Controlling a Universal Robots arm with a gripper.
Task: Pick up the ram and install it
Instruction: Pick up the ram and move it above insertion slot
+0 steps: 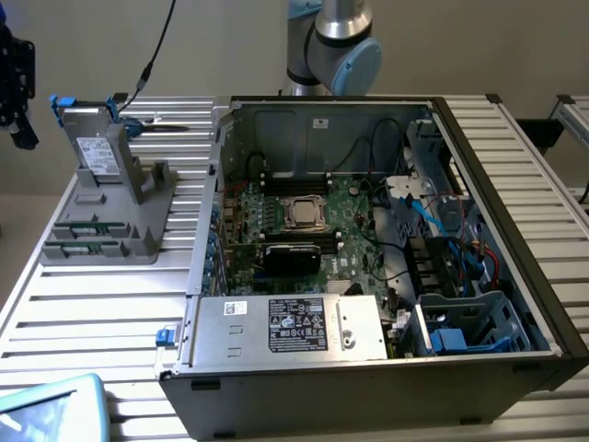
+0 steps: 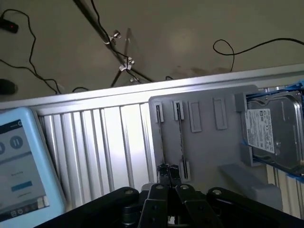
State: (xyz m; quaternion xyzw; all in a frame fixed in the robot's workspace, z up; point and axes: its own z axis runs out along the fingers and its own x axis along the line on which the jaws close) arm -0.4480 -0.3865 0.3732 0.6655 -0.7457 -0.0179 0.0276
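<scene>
While the jaws sit pressed fully together with nothing between them, I judge the pick not yet begun. Ahead of their tips is the long, thin green ram stick point(image 2: 181, 142), standing on edge in a slot of the flat grey plastic holder point(image 2: 209, 152), presumably so its upper edge is free for a pinch. How high above it they hang I cannot tell. A second stick of the same kind point(image 2: 159, 137) fills the neighbouring slot. Further out, a grey boxy hard drive with a white sticker point(image 2: 268, 130) leans in the same holder. Beyond that, the ribbed metal desk point(image 2: 109, 142) carries a pale blue tablet point(image 2: 23, 161) and the open black computer case point(image 1: 368, 396), lid off so its green motherboard point(image 1: 354, 207) is reachable from above.
</scene>
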